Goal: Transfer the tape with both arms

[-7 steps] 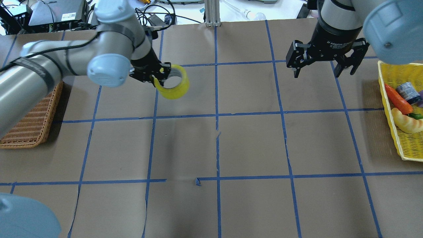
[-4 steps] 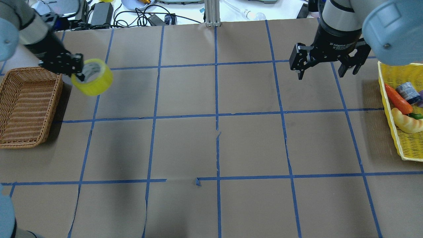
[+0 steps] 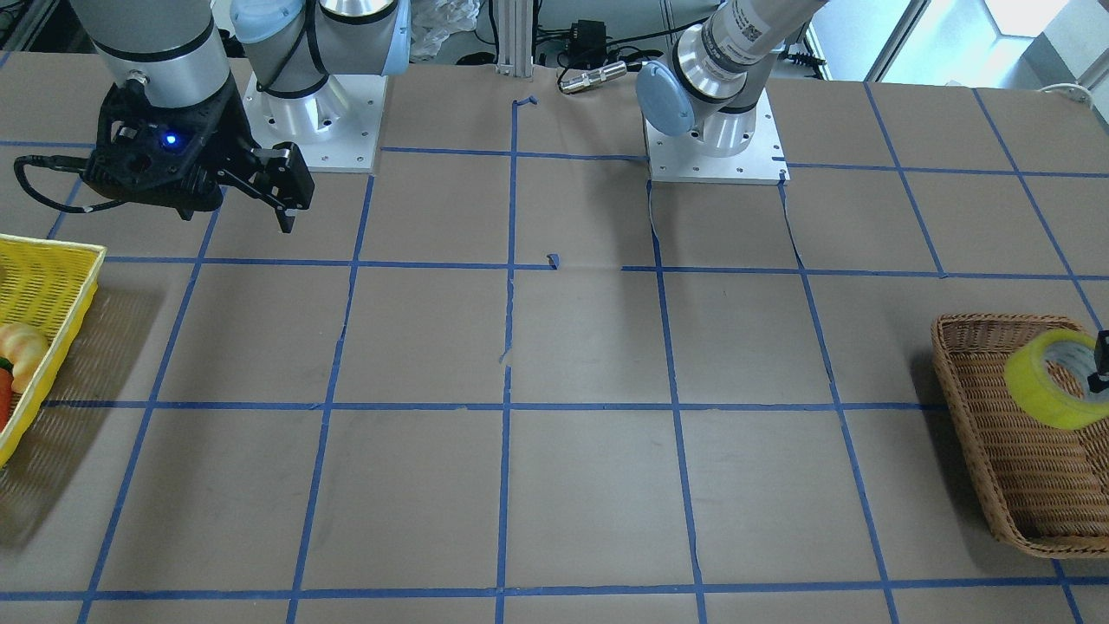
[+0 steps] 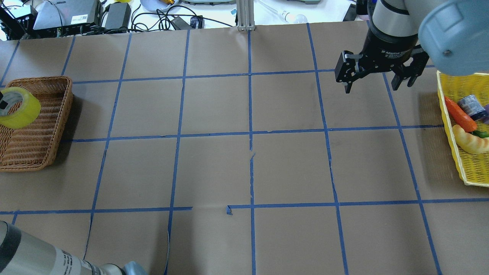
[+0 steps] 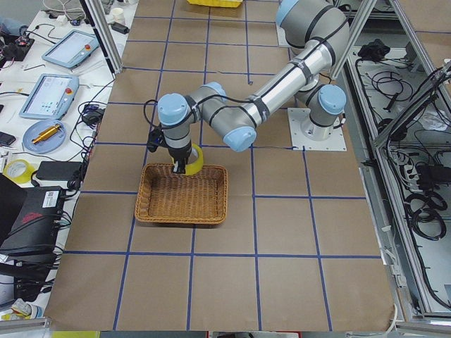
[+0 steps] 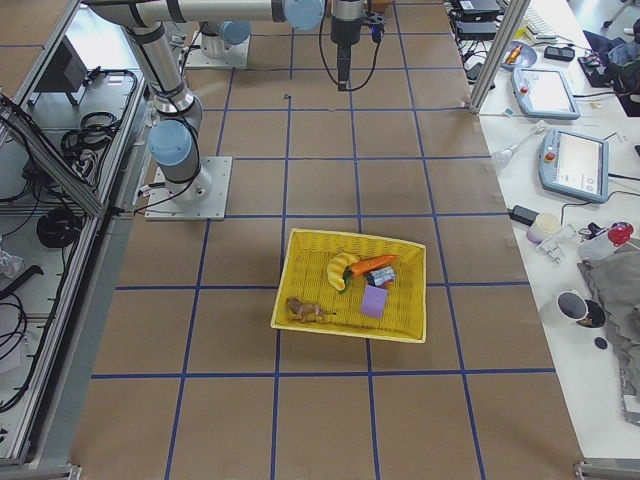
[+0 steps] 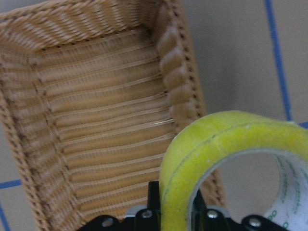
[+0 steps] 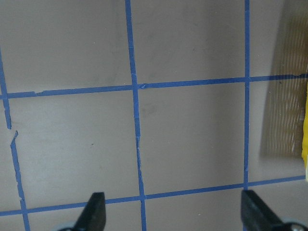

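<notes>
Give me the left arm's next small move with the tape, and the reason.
Probably lower the tape straight down into the wicker basket. The left gripper holds it pinched by its wall, hanging above the basket's floor, so opening now would drop it; the right gripper is open and far off.

Wicker basket (image 4: 38, 145); yellow basket (image 4: 473, 168) with carrot (image 4: 460, 114)

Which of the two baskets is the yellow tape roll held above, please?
The brown woven wicker basket on the robot's left; the yellow plastic basket holds toy food and other toys.
</notes>
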You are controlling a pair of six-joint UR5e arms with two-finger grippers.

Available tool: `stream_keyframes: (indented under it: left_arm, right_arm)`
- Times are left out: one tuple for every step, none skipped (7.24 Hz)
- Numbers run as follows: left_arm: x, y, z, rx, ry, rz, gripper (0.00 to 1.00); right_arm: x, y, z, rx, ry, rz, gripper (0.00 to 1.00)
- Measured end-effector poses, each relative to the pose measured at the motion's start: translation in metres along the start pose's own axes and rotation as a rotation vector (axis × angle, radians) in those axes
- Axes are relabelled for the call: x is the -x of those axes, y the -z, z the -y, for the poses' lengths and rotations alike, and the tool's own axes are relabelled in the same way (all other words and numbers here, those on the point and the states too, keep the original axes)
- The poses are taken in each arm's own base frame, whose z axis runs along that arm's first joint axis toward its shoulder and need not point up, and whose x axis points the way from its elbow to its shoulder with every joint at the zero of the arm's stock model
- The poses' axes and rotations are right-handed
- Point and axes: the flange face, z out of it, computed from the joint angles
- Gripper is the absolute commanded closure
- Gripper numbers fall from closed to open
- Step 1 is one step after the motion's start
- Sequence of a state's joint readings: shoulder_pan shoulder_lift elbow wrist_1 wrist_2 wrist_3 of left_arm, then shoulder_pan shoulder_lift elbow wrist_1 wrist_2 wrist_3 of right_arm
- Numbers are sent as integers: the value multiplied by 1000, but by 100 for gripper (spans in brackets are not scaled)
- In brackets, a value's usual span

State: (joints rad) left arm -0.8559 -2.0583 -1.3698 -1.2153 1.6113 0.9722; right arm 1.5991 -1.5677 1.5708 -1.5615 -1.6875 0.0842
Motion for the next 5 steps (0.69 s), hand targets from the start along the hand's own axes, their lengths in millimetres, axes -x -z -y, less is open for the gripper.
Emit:
stream_keyframes:
  left_arm:
    - [25, -25, 12, 2, -15, -1, 100]
    - [38, -49, 19, 8, -21, -18, 100]
    - [41, -70, 22, 16, -22, -42, 90]
    - [39, -83, 23, 24, -22, -62, 11]
    - [37, -90, 22, 30, -20, -72, 0]
  right_arm:
    - [0, 0, 0, 2, 0, -1, 0]
    - [0, 0, 0, 4, 0, -2, 0]
    - [0, 0, -1, 6, 1, -1, 0]
    - [0, -1, -1, 7, 1, -1, 0]
    - [0, -1, -1, 7, 1, -1, 0]
